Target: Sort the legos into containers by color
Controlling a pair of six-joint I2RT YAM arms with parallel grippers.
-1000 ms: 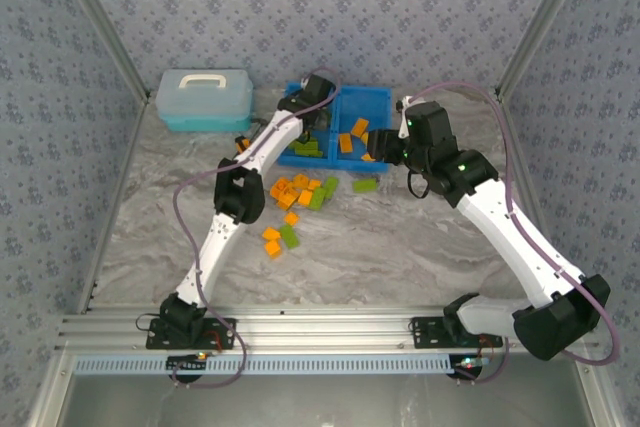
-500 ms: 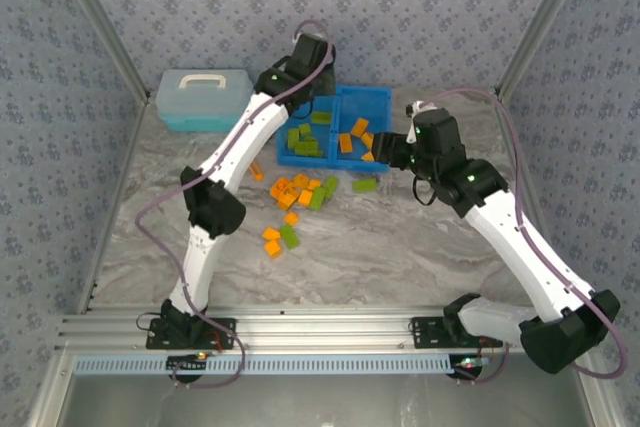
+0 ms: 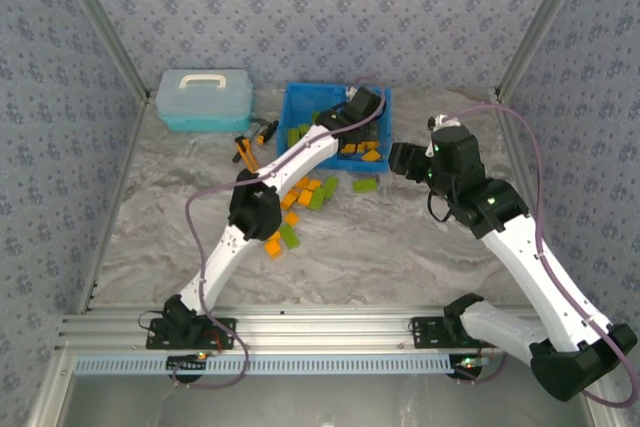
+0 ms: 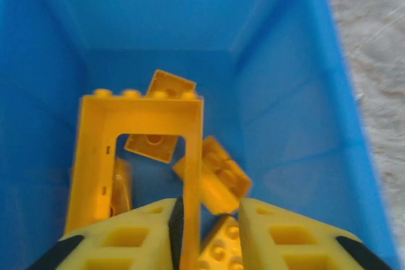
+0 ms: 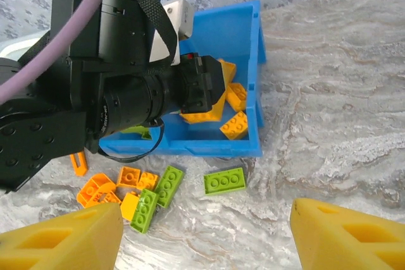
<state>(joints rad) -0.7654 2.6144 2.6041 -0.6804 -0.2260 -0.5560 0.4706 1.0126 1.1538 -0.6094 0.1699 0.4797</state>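
My left gripper (image 3: 362, 115) hangs over the right compartment of the blue bin (image 3: 292, 93). In the left wrist view its jaws (image 4: 205, 212) stand parted. An orange arch-shaped lego (image 4: 142, 113) rests against the left pad, with a gap to the right finger. Other orange legos (image 4: 212, 175) lie below it on the bin floor (image 4: 285, 124). Green legos (image 3: 300, 135) lie in the left compartment. My right gripper (image 3: 398, 159) (image 5: 207, 212) is open and holds nothing, above a lone green lego (image 5: 224, 181) (image 3: 365, 185) on the table. A mixed pile of legos (image 3: 300, 193) lies in front of the bin.
A pale blue lidded case (image 3: 204, 99) stands at the back left. An orange-and-black tool (image 3: 245, 152) lies left of the bin. The left arm's wrist (image 5: 126, 102) crosses the bin (image 5: 209, 147) in the right wrist view. Patterned walls close in the table.
The left arm swung from behind the left compartment to over the right one, and its jaws parted. The right gripper drew back to the right and opened wider.
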